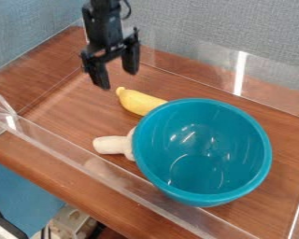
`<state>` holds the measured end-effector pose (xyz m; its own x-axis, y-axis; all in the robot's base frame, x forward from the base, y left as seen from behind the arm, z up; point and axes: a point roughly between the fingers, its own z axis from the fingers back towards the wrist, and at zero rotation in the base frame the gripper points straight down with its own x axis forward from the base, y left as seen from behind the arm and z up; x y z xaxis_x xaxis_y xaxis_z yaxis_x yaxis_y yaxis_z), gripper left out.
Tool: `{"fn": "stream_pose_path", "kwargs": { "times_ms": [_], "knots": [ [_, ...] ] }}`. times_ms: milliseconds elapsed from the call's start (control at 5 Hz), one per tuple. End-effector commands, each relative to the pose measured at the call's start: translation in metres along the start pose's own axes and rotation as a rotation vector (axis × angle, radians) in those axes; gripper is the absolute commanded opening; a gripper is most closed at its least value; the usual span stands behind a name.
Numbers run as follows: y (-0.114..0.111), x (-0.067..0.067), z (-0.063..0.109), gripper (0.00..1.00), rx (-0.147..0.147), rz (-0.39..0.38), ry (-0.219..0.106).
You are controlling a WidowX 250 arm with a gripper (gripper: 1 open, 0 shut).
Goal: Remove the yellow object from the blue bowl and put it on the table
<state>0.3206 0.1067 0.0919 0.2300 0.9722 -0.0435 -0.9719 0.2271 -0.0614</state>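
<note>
**Toy banana lying on the wood, open gripper hanging above it**

The black gripper point(111, 62) is hanging in the upper left of the frame, pointing down, with its two fingers point(92, 67) spread apart and nothing between them. It is standing clear of the tabletop, up and to the left of the fruit, with a visible gap between the fingertips and the yellow toy.

The yellow toy banana point(139, 101) is lying flat on the reddish-brown wood-grain table point(52, 103), just left of the frame's centre. One end is pointing toward the upper left; the other end is reaching the rim of the teal-blue bowl point(202, 191) and is either touching it or sitting just beside it, which cannot be told from this angle. The banana is outside the bowl.

The bowl is sitting upright in the lower right of the frame, its glossy inside catching reflections and holding nothing.

A cream mushroom-shaped toy point(111, 144) is lying on its side at the bowl's left edge, below the banana, partly tucked against the bowl's wall.

Low clear acrylic walls point(27, 117) are edging the table.
</note>
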Motion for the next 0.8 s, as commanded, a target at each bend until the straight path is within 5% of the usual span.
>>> {"fn": "stream_pose_path", "kwargs": {
  "times_ms": [0,200,400,600],
  "knots": [
    [-0.012,0.003,0.053,1.0,-0.108,-0.091,-0.024],
    [-0.013,-0.004,0.056,1.0,-0.148,-0.208,-0.03],
    [-0.004,-0.012,0.059,0.0,-0.155,-0.184,-0.052],
    [0.001,-0.015,0.054,0.0,-0.157,-0.151,-0.083]
  ]
}}
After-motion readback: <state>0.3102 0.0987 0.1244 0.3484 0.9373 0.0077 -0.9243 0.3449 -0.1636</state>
